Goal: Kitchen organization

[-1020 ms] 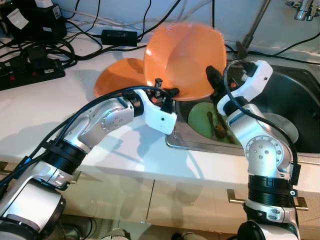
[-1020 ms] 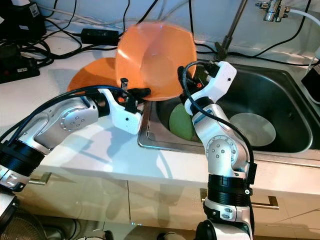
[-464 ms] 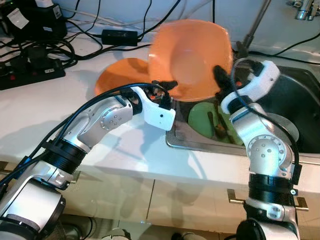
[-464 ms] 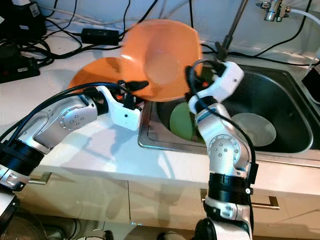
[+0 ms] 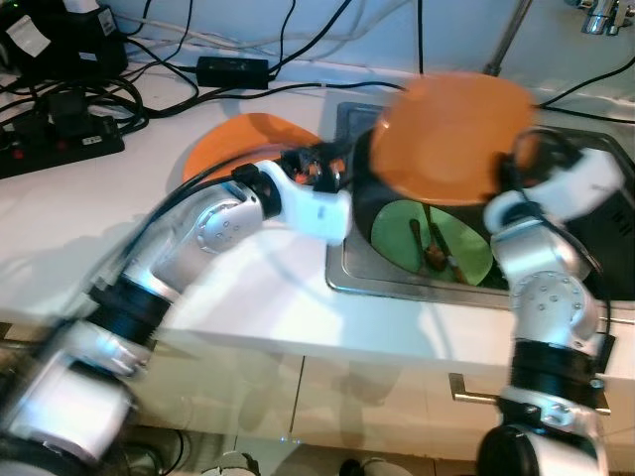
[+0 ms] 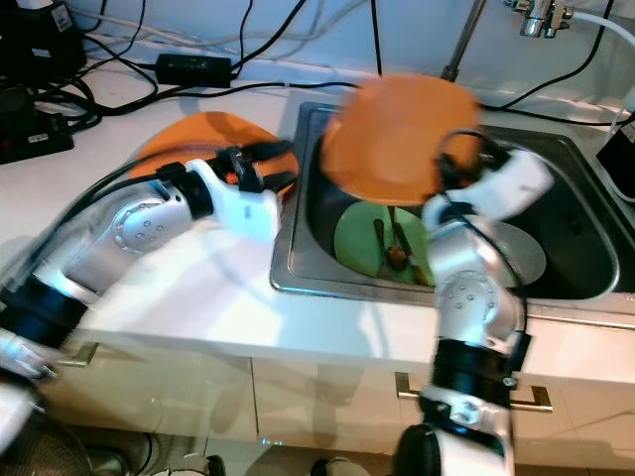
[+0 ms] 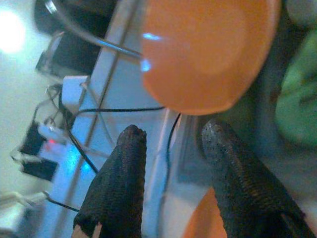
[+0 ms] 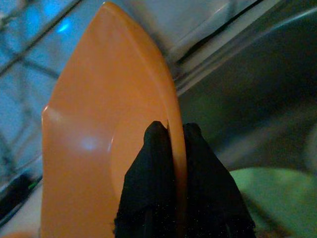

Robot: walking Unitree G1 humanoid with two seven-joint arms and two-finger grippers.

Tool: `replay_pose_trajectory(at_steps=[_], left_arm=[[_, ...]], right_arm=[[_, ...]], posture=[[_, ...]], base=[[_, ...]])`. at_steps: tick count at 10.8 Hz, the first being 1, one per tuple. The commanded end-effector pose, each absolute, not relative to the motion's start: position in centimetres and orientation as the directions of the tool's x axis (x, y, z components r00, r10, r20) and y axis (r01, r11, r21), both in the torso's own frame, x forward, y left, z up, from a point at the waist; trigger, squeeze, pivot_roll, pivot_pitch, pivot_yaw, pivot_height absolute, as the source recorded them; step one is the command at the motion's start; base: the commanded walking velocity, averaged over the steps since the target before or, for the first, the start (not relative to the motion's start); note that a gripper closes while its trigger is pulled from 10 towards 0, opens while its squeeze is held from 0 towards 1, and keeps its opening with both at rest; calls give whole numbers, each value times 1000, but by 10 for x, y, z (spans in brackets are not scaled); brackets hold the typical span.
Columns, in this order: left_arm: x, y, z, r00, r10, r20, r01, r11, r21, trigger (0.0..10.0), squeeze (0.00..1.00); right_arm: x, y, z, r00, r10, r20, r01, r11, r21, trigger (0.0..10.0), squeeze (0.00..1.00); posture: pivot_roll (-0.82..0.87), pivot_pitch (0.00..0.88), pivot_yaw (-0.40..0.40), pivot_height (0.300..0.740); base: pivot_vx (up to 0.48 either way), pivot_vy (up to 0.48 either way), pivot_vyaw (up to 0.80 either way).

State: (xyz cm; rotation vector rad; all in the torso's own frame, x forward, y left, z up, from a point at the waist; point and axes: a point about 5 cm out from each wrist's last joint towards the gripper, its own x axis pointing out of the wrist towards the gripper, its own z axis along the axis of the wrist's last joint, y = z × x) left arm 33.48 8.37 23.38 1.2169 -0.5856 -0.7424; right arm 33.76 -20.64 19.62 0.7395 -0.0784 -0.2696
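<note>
Orange plate (image 6: 397, 139) held in the air over the sink (image 6: 556, 188), pinched at its rim by the right gripper (image 8: 171, 148), one black finger pressed on each face. Blurred in both eye views. Below the plate, inside the sink: green plate (image 6: 372, 243) with a spoon (image 6: 394, 248) lying on it, and a grey plate (image 6: 521, 248) just beside it. Left gripper (image 7: 171, 144) at the sink's near-left edge, fingers (image 7: 121, 183) spread apart, clamped on nothing, the held plate well ahead of them. Second orange plate (image 5: 243, 144) flat on the white counter (image 5: 79, 228) left of the sink, partly behind the left arm. Black cables (image 5: 109, 94) and a power strip (image 5: 60, 149) further left of the sink on the counter. Tap (image 6: 536, 18) behind the sink.
</note>
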Motion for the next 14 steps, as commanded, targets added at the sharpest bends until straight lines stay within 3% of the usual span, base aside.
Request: replay_pose_trajectory(at_steps=[1,2,3,4,8,14], left_arm=[[338,89,235,658,-752,44,276,296,914,10000,0],[330,75,233,643,-763,61,485,468,738,10000,0],[321,65,226,627,-776,71,586,529,613,10000,0],[315,60,218,645,-759,89,656,609,445,10000,0],[302,72,189,668,-742,-61,714,614,337,10000,0],[293,82,179,693,-712,-113,704,635,317,10000,0]], right_arm=[[338,-215,208,946,-322,23,223,704,675,0,0],[338,-220,206,937,-347,31,256,744,618,0,0],[339,-222,203,933,-359,36,280,785,553,4471,0],[341,-224,197,927,-374,33,317,828,463,10000,0],[357,-219,175,944,-326,41,312,929,196,10000,0],[370,-212,133,958,-271,-92,279,955,97,10000,0]], posture=[[-10,63,-102,740],[-7,68,-100,740],[-10,69,-98,740],[-9,70,-98,740],[1,72,-99,740],[21,74,-111,740]], base=[[0,0,0],[0,0,0],[0,0,0],[0,0,0],[0,0,0],[0,0,0]])
